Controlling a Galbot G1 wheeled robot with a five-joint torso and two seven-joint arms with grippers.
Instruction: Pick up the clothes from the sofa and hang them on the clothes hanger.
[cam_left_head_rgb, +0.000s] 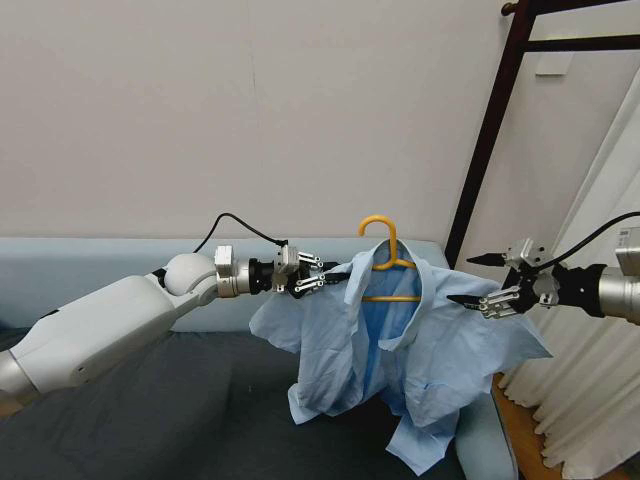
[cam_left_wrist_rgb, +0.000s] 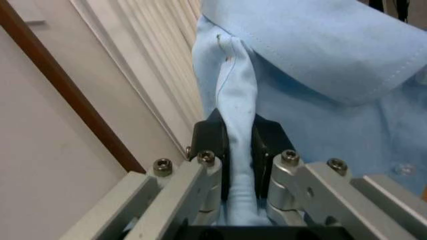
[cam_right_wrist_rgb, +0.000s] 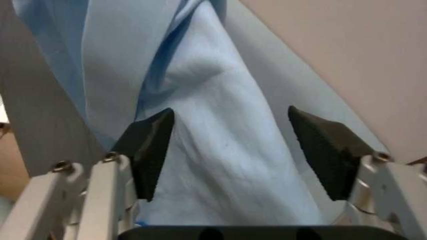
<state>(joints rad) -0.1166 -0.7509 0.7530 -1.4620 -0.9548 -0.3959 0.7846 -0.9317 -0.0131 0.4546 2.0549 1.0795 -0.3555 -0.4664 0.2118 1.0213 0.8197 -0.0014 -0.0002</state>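
text: none readable | shirt (cam_left_head_rgb: 430, 340): no legible label, brand or print | hanger (cam_left_head_rgb: 390, 298): no legible marking | numbers, signs: none readable in any view

Living room: sofa (cam_left_head_rgb: 90, 262), curtain (cam_left_head_rgb: 610, 180).

Smooth white-grey shell on left arm (cam_left_head_rgb: 100, 335), rounded joint, silver wrist w/ black left cable (cam_left_head_rgb: 235, 222) off it. Both left end effector (cam_left_head_rgb: 333, 279) & right end effector (cam_left_head_rgb: 462, 281): silver metal linkages, hex screws (cam_left_wrist_rgb: 289, 157), black wedge pads (cam_right_wrist_rgb: 150, 150). On right arm (cam_left_head_rgb: 618, 292): silver cuff, black collar, black right cable (cam_left_head_rgb: 600, 232).
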